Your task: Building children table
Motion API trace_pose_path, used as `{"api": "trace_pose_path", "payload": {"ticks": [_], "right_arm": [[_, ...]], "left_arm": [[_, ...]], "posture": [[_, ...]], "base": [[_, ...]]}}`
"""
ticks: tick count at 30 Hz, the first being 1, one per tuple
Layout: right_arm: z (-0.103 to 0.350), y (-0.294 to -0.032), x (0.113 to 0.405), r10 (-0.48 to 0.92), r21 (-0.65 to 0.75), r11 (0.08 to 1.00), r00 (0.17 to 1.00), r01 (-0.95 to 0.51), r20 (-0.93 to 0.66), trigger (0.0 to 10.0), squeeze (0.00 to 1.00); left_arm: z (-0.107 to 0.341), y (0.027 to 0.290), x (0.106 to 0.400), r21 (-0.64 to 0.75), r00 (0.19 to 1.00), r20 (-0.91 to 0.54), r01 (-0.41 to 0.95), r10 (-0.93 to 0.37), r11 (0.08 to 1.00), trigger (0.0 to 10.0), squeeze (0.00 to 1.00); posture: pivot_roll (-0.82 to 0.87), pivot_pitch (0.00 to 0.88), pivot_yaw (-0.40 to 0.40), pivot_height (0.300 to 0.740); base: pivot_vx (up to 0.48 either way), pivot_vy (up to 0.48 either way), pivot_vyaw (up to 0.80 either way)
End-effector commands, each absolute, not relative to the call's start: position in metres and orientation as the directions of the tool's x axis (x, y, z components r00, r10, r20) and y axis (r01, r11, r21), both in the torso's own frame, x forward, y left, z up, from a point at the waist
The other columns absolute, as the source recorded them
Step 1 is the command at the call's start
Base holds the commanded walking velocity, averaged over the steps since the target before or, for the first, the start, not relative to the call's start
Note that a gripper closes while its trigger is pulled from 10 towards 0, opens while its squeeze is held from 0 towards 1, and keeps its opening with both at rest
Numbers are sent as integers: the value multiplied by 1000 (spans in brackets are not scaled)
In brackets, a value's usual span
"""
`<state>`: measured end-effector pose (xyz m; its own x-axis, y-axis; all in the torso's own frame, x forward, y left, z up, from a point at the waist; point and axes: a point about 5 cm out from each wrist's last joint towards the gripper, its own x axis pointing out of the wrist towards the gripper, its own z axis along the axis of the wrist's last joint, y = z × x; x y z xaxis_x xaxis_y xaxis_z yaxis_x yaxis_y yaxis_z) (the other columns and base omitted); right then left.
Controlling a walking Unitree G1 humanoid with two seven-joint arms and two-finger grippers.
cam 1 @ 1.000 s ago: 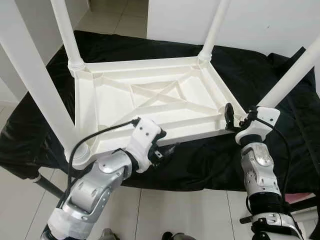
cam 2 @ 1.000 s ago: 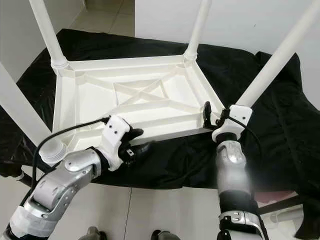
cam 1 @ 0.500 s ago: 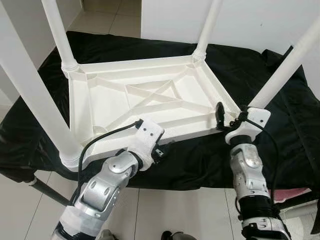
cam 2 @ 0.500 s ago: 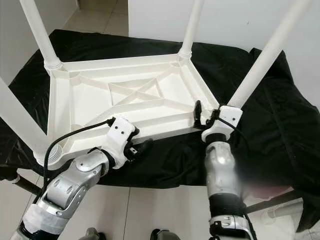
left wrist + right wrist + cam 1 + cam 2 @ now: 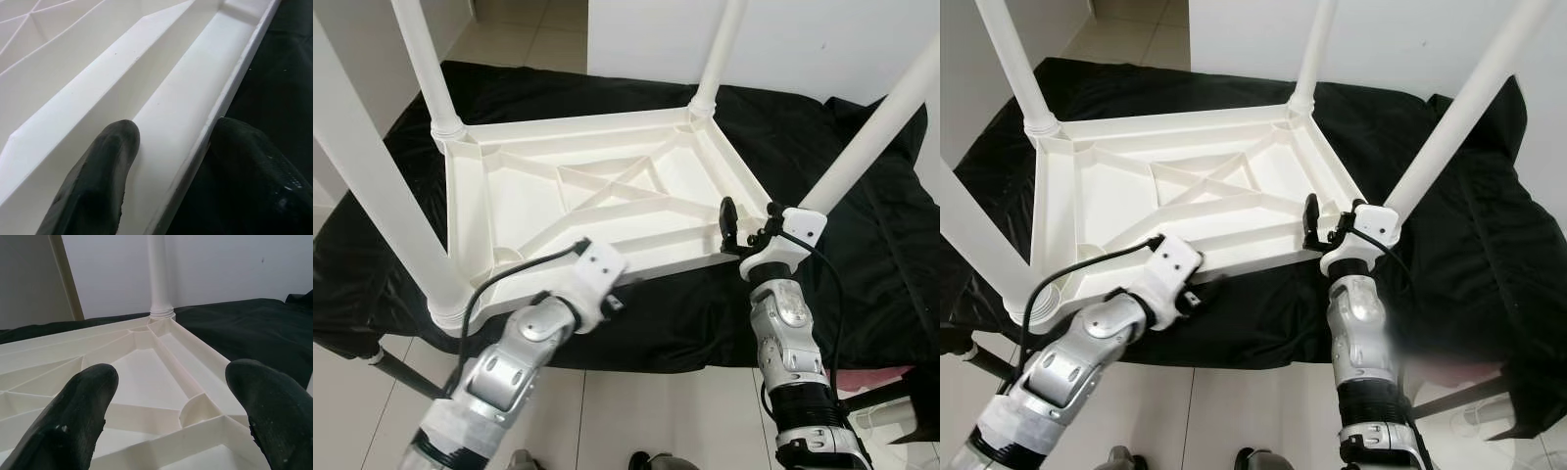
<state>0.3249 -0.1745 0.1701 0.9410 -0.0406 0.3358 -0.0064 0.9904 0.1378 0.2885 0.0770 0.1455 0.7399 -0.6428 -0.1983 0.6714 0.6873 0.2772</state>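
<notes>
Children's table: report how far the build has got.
Done: the white table lies upside down on the black cloth, and all four legs stand in its corners. In hand: the left gripper straddles the near rim, one finger inside and one outside; the right gripper is open at the near right corner. Left: turning the table upright.

**White table upside down, four legs up**

The table (image 5: 597, 196) is white plastic and lies upside down on a black cloth (image 5: 822, 147), its ribbed underside facing up with a cross brace in the middle. Four round white legs (image 5: 423, 59) stand in its corner sockets, pointing up: two at the far corners, two at the near corners. Its near edge lies close to the near edge of the cloth.
</notes>
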Motion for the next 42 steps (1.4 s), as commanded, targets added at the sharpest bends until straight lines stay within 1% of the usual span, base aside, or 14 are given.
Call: {"api": "trace_pose_path", "payload": {"ticks": [1, 10, 15, 18, 19, 20, 22, 23, 25, 26, 33, 34, 35, 42], "right_arm": [[168, -176, 323, -48, 136, 991, 945, 4, 324, 10000, 0], [165, -176, 318, -60, 141, 990, 946, 16, 319, 10000, 0], [165, -175, 317, -62, 145, 989, 947, 17, 316, 10000, 0], [165, -174, 317, -62, 145, 989, 947, 16, 314, 10000, 0], [166, -174, 318, -62, 144, 989, 947, 16, 315, 10000, 0], [166, -174, 317, -62, 144, 989, 947, 17, 315, 10000, 0], [166, -175, 317, -62, 144, 989, 947, 17, 315, 10000, 0], [166, -175, 317, -62, 143, 990, 948, 18, 314, 10000, 0], [166, -175, 317, -63, 143, 990, 948, 18, 313, 10000, 0], [166, -175, 317, -62, 143, 990, 948, 18, 312, 10000, 0], [165, -173, 317, -61, 144, 989, 950, 17, 307, 10000, 0], [165, -173, 317, -61, 144, 989, 950, 17, 306, 10000, 0], [165, -173, 317, -62, 144, 989, 950, 18, 306, 10000, 0], [165, -173, 317, -64, 144, 989, 950, 21, 305, 10000, 0]], "left_arm": [[133, 82, 291, 287, 756, -258, 655, -602, 699, 10000, 0], [131, 80, 295, 273, 789, -277, 612, -549, 742, 10000, 0], [130, 78, 295, 198, 785, -287, 610, -549, 768, 10000, 0], [128, 79, 295, 188, 789, -289, 602, -542, 776, 10000, 0], [129, 80, 296, 174, 798, -278, 589, -535, 789, 6902, 0], [132, 81, 299, 165, 811, -258, 573, -525, 803, 3412, 0], [134, 82, 300, 159, 820, -244, 561, -518, 812, 3255, 0], [136, 83, 302, 155, 831, -234, 544, -505, 824, 2353, 0], [137, 84, 303, 155, 837, -231, 535, -496, 831, 2353, 0], [138, 84, 303, 138, 839, -220, 531, -497, 836, 0, 0], [136, 77, 301, 131, 829, -231, 545, -509, 828, 0, 0], [136, 74, 299, 131, 821, -234, 558, -521, 820, 863, 0], [135, 70, 298, 142, 813, -239, 571, -531, 809, 10000, 0], [138, 57, 289, 174, 762, -205, 646, -614, 743, 10000, 0]], "posture": [[18, 164, -62, 740], [6, 171, -49, 740], [9, 172, -50, 740], [9, 173, -50, 740], [9, 173, -51, 740], [9, 173, -51, 740], [9, 173, -51, 740], [9, 174, -52, 740], [9, 174, -52, 740], [8, 174, -51, 740], [6, 175, -53, 740], [4, 174, -53, 740], [4, 174, -53, 740], [5, 173, -51, 740]], "base": [[0, 0, 0], [0, 0, 0], [0, 0, 0], [0, 0, 0], [0, 0, 0], [0, 0, 0], [0, 0, 0], [0, 0, 0], [0, 0, 0], [0, 0, 0], [0, 0, 0], [0, 0, 0], [0, 0, 0], [0, 0, 0]]}}
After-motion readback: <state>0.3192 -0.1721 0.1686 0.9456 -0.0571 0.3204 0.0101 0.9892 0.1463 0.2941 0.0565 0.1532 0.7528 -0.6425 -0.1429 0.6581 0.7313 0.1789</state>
